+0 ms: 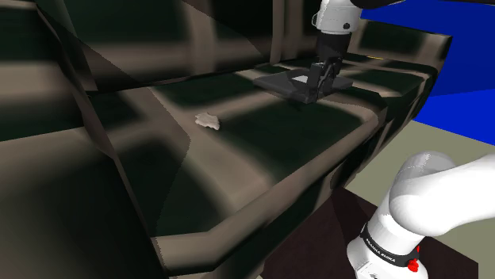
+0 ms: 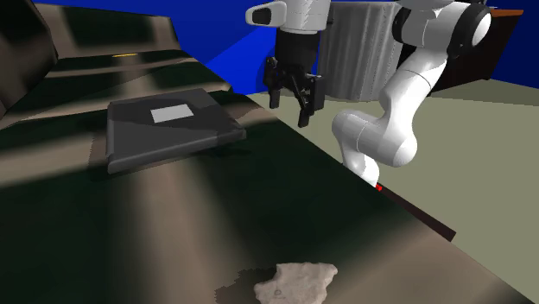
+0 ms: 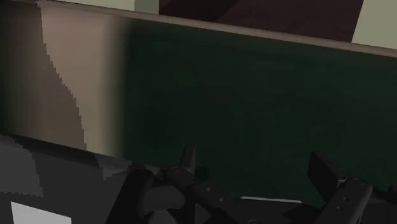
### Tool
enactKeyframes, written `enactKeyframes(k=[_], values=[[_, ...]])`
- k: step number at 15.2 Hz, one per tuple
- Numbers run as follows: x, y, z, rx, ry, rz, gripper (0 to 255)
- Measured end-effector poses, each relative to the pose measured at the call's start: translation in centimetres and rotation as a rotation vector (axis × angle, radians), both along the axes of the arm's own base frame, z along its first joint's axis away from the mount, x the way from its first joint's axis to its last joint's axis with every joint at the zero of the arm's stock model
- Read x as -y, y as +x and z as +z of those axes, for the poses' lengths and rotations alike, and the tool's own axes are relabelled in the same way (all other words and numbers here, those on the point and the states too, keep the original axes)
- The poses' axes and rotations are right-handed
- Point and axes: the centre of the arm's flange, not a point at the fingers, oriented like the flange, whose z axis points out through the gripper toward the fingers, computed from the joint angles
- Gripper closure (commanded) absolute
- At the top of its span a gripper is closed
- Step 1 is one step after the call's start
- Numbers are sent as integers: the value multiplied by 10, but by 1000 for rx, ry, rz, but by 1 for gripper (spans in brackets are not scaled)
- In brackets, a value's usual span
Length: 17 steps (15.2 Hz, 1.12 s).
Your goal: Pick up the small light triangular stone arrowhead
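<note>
1 small pale, rough-edged triangular stone arrowhead (image 1: 208, 120) lies alone on the dark worktop (image 1: 262, 158), well apart from the black gripper (image 1: 324, 79). It sits at about 8 o'clock from the gripper in the shoulder view and at 6 o'clock in the second exterior view (image 2: 295, 283). The 2 fingers (image 3: 324, 170) stand apart, holding nothing. The gripper hangs at the edge of 1 dark grey flat square slab (image 2: 164, 134), which carries 1 light rectangle (image 2: 173, 112). 1 grey ribbed bin (image 2: 363, 52) stands behind the white arm (image 2: 389, 112).
</note>
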Motion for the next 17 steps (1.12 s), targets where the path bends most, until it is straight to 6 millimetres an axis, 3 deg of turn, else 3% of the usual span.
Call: enactKeyframes(k=[4, 17], values=[[-19, 15, -2, 1, 6, 8, 0], [-155, 109, -12, 11, 48, 57, 0]])
